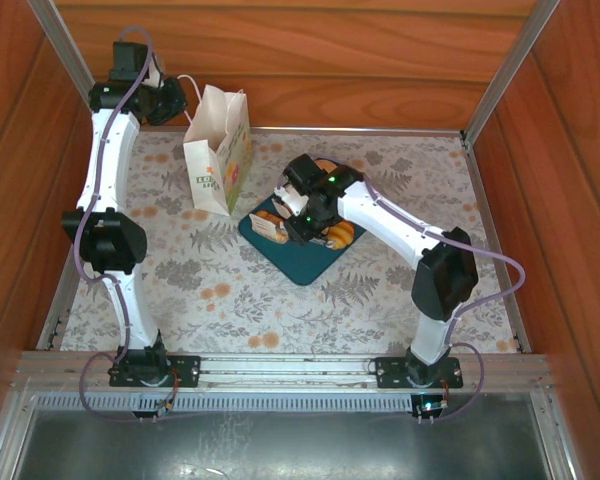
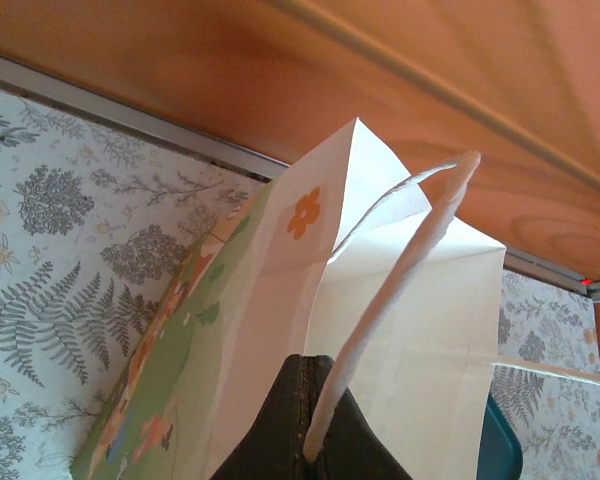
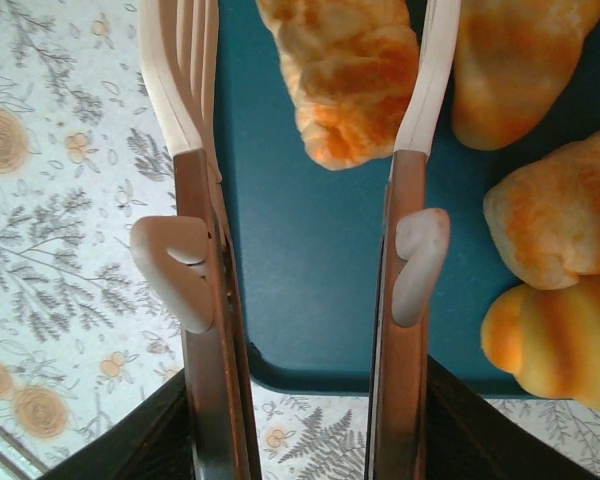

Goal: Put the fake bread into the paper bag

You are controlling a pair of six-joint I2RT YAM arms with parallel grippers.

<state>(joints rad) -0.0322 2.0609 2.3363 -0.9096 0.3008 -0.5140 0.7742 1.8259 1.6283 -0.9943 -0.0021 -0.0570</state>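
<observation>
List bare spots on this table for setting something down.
Free: floral cloth between teal tray and arm bases; far-right corner beyond it. Crowded: tray, with fake bread, tongs and right tool over it; paper bag far left.

Floral table (image 1: pixel 380 290): paper bag (image 1: pixel 218 150), teal tray (image 1: pixel 302 262)

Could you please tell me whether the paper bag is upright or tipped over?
Upright: the paper bag stands on its base, mouth open upward.

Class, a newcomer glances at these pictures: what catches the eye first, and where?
The golden bread on the teal tray mid-table stands out first, one roll framed between the tongs that the right gripper holds. Next, the white paper bag upright at the back, its handle pinched by the left gripper.
</observation>
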